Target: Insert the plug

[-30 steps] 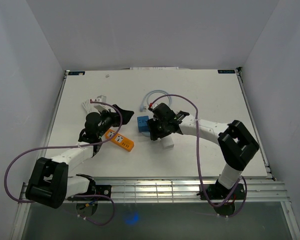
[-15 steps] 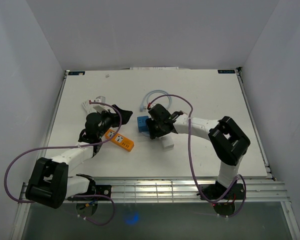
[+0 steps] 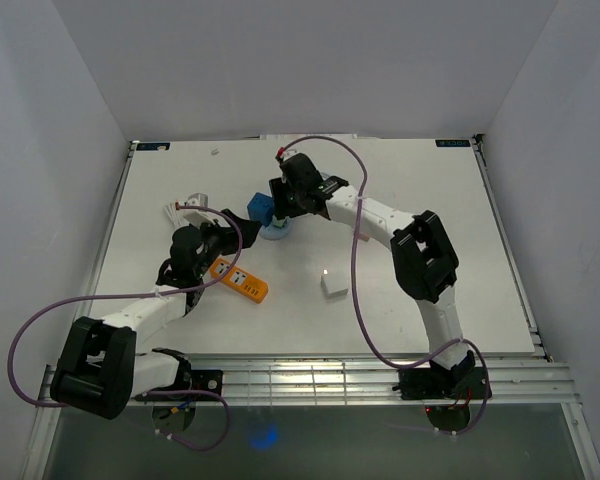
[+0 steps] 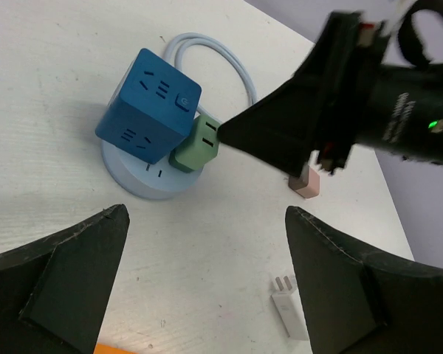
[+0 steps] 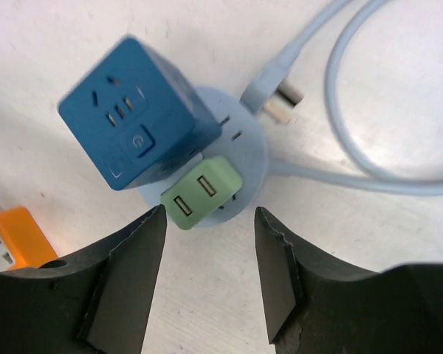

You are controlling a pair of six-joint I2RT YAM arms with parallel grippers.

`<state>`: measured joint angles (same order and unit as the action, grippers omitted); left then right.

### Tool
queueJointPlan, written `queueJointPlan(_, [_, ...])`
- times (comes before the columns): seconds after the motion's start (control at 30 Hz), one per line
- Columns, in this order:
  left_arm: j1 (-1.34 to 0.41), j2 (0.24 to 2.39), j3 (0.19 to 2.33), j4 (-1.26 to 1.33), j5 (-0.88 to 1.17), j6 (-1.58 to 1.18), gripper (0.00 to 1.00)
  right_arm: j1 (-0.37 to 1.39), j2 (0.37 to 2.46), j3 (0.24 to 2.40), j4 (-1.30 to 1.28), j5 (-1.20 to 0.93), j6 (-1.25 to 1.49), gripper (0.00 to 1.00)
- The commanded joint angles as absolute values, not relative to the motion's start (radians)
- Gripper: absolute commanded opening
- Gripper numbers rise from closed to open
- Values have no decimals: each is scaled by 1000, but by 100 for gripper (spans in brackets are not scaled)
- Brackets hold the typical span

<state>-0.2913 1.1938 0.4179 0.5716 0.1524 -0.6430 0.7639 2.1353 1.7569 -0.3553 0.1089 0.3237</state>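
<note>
Your right pincer (image 5: 209, 216) spreads open over the green plug (image 5: 201, 192) on the round socket (image 5: 244, 136); your left pincer (image 4: 207, 221) gapes wide, empty.

Looks steeply down over the whole table (image 3: 430, 200) from high behind its near edge. From the left wrist: close, low, slanting. From the right wrist: closer, almost straight down. Shared by all: blue cube socket (image 4: 149, 103), green adapter (image 4: 196, 144).
</note>
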Motion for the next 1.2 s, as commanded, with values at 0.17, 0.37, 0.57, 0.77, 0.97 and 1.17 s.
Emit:
queueJointPlan(0.17, [-291,1151,405,517,49,-681,98,746,1860,1573,-384,176,229,71])
queueJointPlan(0.37, [-285,1169,403,511,34,-706,98,638,1639,1289,-385,169,268,73])
queueJointPlan(0.57, [-285,1201,393,580,127,-699,98,532,1539,1141,-344,146,149,73])
queueJointPlan(0.77, [-285,1204,388,606,146,-689,98,471,1586,1114,-315,178,65,77])
queueJointPlan(0.97, [-287,1219,390,621,163,-681,98,440,1675,1124,-298,166,25,83])
queueJointPlan(1.17, [-285,1235,391,629,167,-673,98,439,1784,1175,-301,216,5,85])
